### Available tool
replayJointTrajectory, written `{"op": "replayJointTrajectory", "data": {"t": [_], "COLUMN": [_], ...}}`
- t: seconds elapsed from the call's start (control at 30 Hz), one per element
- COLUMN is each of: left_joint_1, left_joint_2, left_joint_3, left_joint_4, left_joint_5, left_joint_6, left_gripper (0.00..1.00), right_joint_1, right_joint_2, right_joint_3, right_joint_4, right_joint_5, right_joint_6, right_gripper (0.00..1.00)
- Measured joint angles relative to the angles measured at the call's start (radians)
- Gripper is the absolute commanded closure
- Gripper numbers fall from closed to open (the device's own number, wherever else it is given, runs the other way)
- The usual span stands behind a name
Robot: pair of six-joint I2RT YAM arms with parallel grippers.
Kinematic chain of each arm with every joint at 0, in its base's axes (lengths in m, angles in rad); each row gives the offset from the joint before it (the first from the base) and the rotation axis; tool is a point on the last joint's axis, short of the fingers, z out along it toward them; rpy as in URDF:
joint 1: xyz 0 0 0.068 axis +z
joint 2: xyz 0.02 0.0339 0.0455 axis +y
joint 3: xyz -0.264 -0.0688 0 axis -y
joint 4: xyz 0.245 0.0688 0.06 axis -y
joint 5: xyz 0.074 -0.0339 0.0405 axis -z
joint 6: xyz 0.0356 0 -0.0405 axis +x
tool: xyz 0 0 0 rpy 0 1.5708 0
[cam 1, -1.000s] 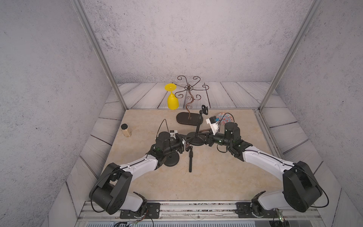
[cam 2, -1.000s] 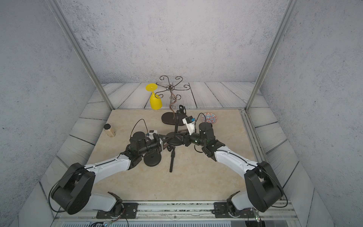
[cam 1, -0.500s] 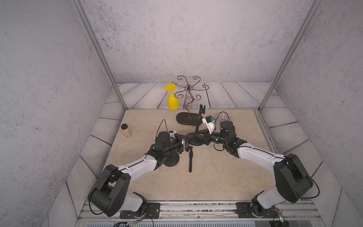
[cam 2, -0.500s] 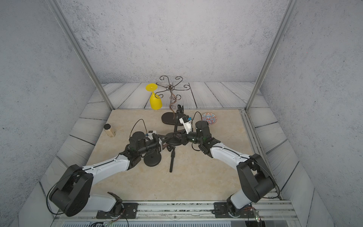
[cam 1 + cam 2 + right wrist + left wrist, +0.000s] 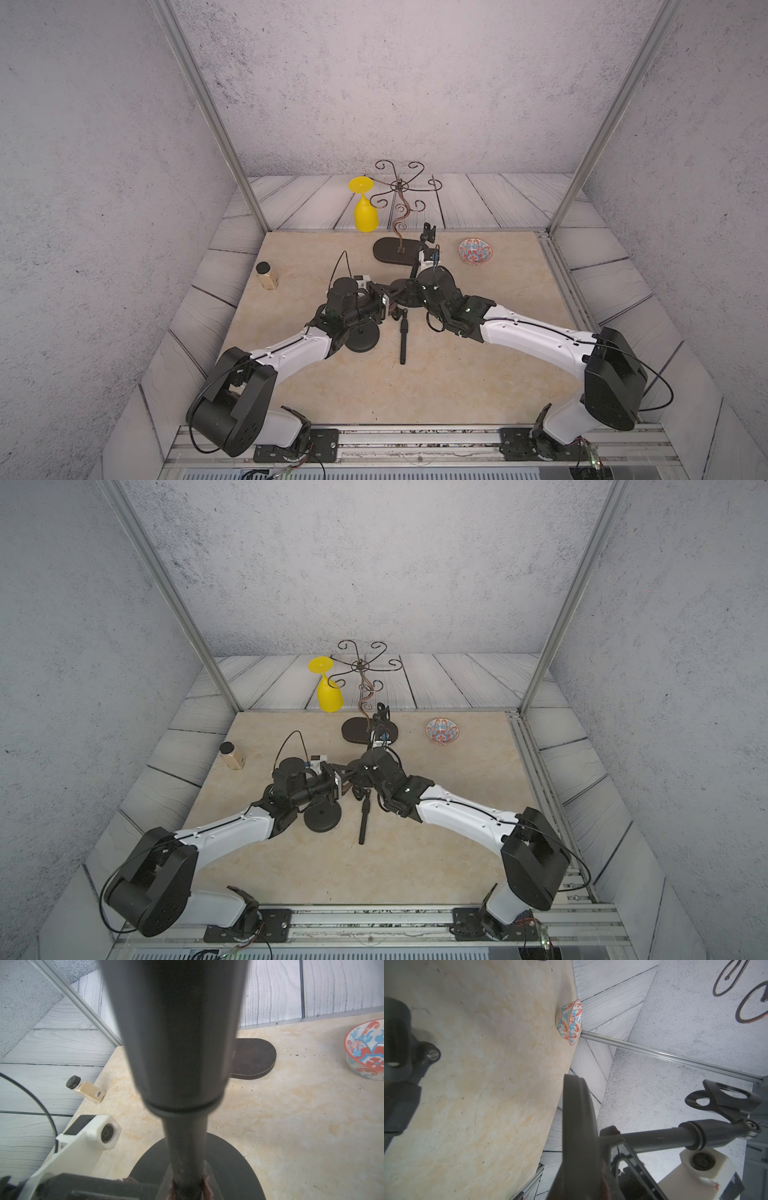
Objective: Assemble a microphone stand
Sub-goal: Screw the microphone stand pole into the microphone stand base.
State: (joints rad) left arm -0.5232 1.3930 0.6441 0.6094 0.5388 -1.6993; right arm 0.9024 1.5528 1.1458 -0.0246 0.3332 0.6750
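In both top views the round black base (image 5: 400,287) is at the middle of the table (image 5: 478,365). The pole (image 5: 414,272) rises from it, with the clip (image 5: 428,232) at its tip. The left gripper (image 5: 388,300) reaches in from 8 o'clock and is clamped tight on the base's rim at the 9 o'clock edge. The right gripper (image 5: 411,286) comes in from 4 o'clock and meets the pole at its foot. A second black disc (image 5: 362,338) lies at 7 o'clock of the base, partly under the left arm. A loose black rod (image 5: 402,338) lies flat at 6 o'clock. A wire rack (image 5: 399,195) stands at 12 o'clock with a yellow goblet (image 5: 365,214) hanging upside down from one arm. A patterned bowl (image 5: 476,252) sits at 2 o'clock and a jar (image 5: 267,276) at 10 o'clock.

In the left wrist view the base (image 5: 578,1126) shows edge-on. The pole (image 5: 658,1139) stands out of its middle and ends in the clip (image 5: 724,1099). A red-tipped finger (image 5: 609,1129) of the right gripper touches the pole just beside the base. The bowl (image 5: 570,1022) lies beyond.

In the right wrist view the pole (image 5: 180,1043) fills the middle, thin near the base (image 5: 232,1167) and thicker toward the camera. Two reddish pads (image 5: 206,1187) press it from either side just above the base, so the right gripper is closed around the pole. The left gripper's white casing (image 5: 91,1138) is near the base's rim. The jar (image 5: 87,1089), the rack's dark foot (image 5: 251,1059) and the bowl (image 5: 365,1049) lie behind.
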Motion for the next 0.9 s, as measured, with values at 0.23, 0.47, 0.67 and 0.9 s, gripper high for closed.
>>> {"op": "replayJointTrajectory", "data": {"t": [0.23, 0.47, 0.67, 0.9], "left_joint_1": [-0.014, -0.013, -0.011, -0.011], "left_joint_2": [0.001, -0.004, -0.029, -0.032], "left_joint_3": [0.0, -0.002, -0.009, -0.01], "left_joint_4": [0.011, 0.023, 0.022, 0.021], "left_joint_5": [0.017, 0.014, 0.008, 0.008], "left_joint_6": [0.005, 0.0, -0.002, -0.003], "left_gripper": [1.0, 1.0, 1.0, 1.0], "right_joint_1": [-0.02, -0.254, -0.347, -0.372], "right_joint_2": [-0.173, -0.219, -0.156, -0.036], "right_joint_3": [-0.188, -0.304, -0.288, -0.21], "right_joint_4": [0.141, 0.31, 0.393, 0.42], "right_joint_5": [-0.185, -0.626, -0.896, -1.052], "right_joint_6": [-0.161, -0.274, -0.34, -0.373], "right_gripper": [0.33, 0.43, 0.53, 0.71]}}
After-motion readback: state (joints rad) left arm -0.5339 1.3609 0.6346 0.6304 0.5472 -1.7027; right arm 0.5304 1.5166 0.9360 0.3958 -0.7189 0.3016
